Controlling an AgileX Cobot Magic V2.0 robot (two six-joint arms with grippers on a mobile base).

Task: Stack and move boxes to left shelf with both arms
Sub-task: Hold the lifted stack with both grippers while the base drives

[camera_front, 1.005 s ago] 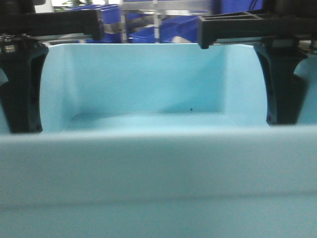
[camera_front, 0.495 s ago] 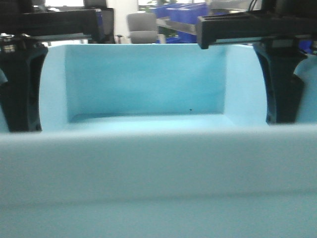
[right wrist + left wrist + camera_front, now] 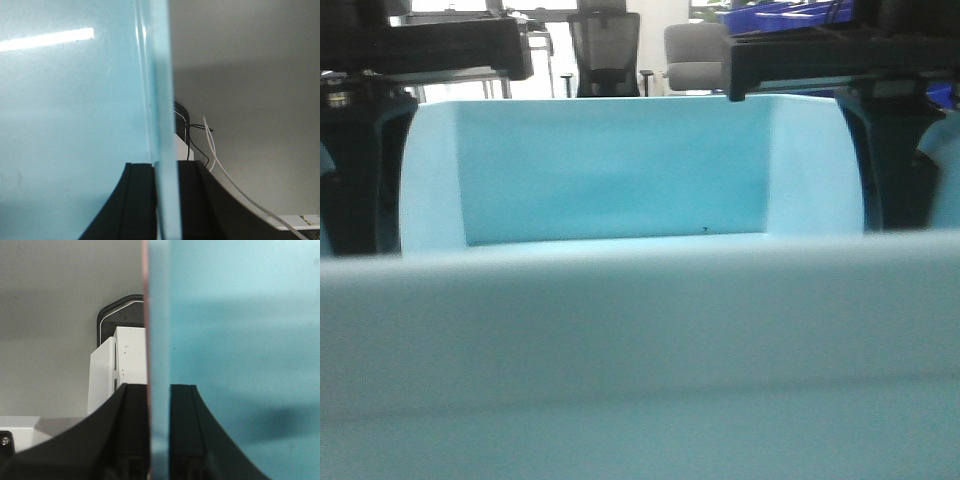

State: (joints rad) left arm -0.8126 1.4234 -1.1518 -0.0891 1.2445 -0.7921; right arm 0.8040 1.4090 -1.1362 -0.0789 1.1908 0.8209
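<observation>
The light blue box (image 3: 620, 190) fills the front view, its near rim a blurred band across the bottom. My left gripper (image 3: 159, 432) is shut on the box's left wall; a thin salmon pink edge (image 3: 145, 315) of the other box lies against that wall's outer face, so the two are nested. One black finger (image 3: 355, 170) shows outside the left wall. My right gripper (image 3: 166, 200) is shut on the blue right wall (image 3: 160, 100), with a finger (image 3: 900, 160) outside it. The left shelf is out of view.
Behind the box stand a black office chair (image 3: 603, 55) and a grey chair (image 3: 692, 55), with dark blue bins (image 3: 790, 12) at the top right. A white block (image 3: 117, 370) lies below the left gripper. A white cable (image 3: 225, 175) hangs by the right one.
The background has slid to the right: the blue bins moved off toward the top right and the chairs came into view. The held box sits slightly higher in frame. Both grips are unchanged.
</observation>
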